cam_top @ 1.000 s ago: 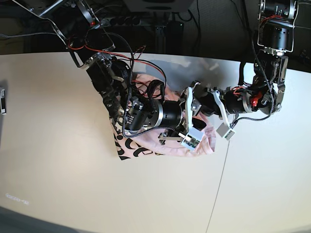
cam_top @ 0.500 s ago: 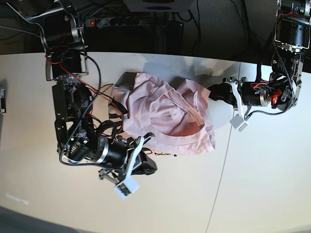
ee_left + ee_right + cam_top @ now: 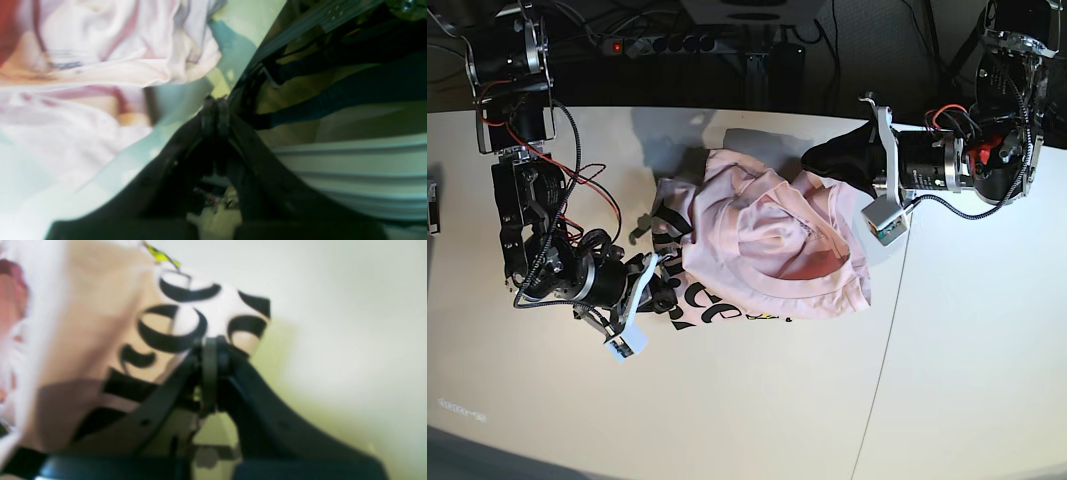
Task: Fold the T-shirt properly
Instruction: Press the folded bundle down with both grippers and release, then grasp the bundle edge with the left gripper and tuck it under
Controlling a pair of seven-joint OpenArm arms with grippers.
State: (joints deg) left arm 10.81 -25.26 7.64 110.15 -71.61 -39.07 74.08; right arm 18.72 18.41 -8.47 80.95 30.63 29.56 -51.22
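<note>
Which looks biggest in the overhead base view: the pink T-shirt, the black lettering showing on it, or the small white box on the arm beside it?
1. T-shirt
2. Black lettering
3. White box, though it sits nearer the camera, so the last two are unsure.

the t-shirt [image 3: 772, 250] is lying bunched on the table [image 3: 967, 380], between the two arms. the right gripper [image 3: 670, 300] is sitting at its lettered lower-left corner; the left gripper [image 3: 812, 157] is sitting at its upper-right edge.

The black lettering on the T-shirt [image 3: 186, 323] is too folded to read.
</note>
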